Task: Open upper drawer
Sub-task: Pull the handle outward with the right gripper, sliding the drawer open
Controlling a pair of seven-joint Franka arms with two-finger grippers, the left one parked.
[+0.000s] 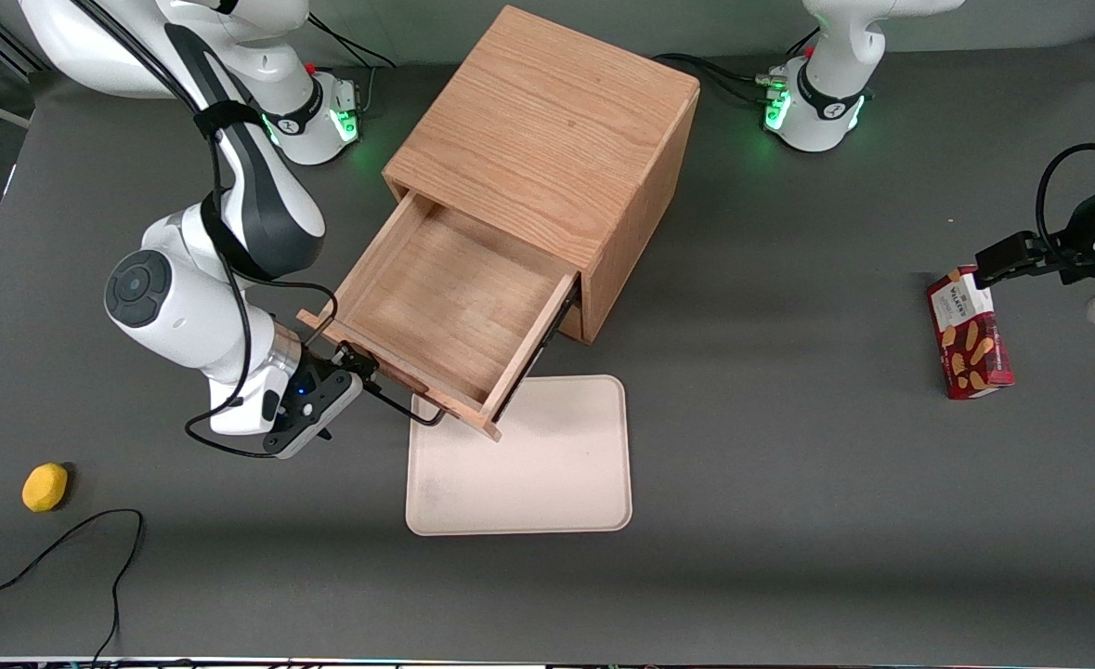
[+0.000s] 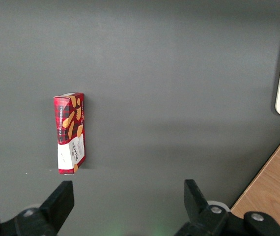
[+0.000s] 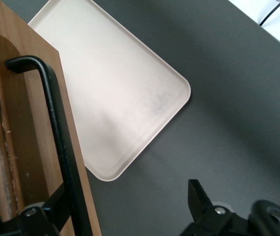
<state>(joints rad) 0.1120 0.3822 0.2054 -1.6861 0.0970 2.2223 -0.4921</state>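
The upper drawer (image 1: 445,297) of the oak cabinet (image 1: 547,139) stands pulled far out toward the front camera, and its inside is bare. Its thin black wire handle (image 1: 408,404) runs along the drawer front. My gripper (image 1: 361,367) is at this handle, open. In the right wrist view the handle (image 3: 56,123) passes just inside one finger (image 3: 56,201), the other finger (image 3: 199,196) is far off it, and the gripper (image 3: 127,196) holds nothing. The lower drawer is hidden under the open one.
A beige tray (image 1: 519,465) lies on the table in front of the drawer, partly under it, and shows in the right wrist view (image 3: 115,88). A yellow fruit (image 1: 45,487) and a black cable (image 1: 92,530) lie toward the working arm's end. A red biscuit box (image 1: 970,334) lies toward the parked arm's end.
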